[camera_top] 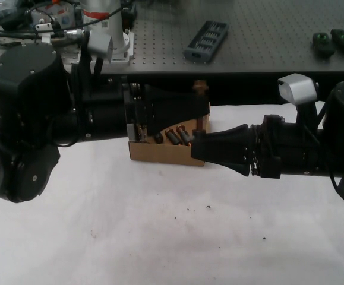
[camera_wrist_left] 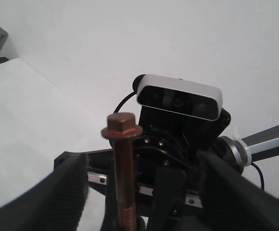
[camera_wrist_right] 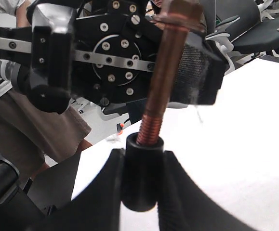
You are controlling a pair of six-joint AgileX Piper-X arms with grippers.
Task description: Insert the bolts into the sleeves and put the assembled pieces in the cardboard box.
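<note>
My right gripper (camera_wrist_right: pixel 140 185) is shut on a black sleeve (camera_wrist_right: pixel 140 173), and a copper bolt (camera_wrist_right: pixel 166 77) stands in the sleeve's top with most of its shank showing. My left gripper (camera_wrist_left: pixel 144 197) faces it, open, with its fingers (camera_wrist_left: pixel 74 190) wide on either side of the bolt (camera_wrist_left: pixel 123 168), not touching it. In the high view both grippers meet above the cardboard box (camera_top: pixel 160 152): the left one (camera_top: pixel 177 110) comes from the left, the right one (camera_top: pixel 199 146) from the right. Several assembled pieces (camera_top: pixel 173 136) lie inside the box.
The box sits on a white cloth (camera_top: pixel 172 225) with free room in front. Behind it runs a dark perforated bench (camera_top: pixel 267 29) carrying a black tray (camera_top: pixel 206 40), two green-and-black parts (camera_top: pixel 335 41) and a robot base (camera_top: pixel 106 29).
</note>
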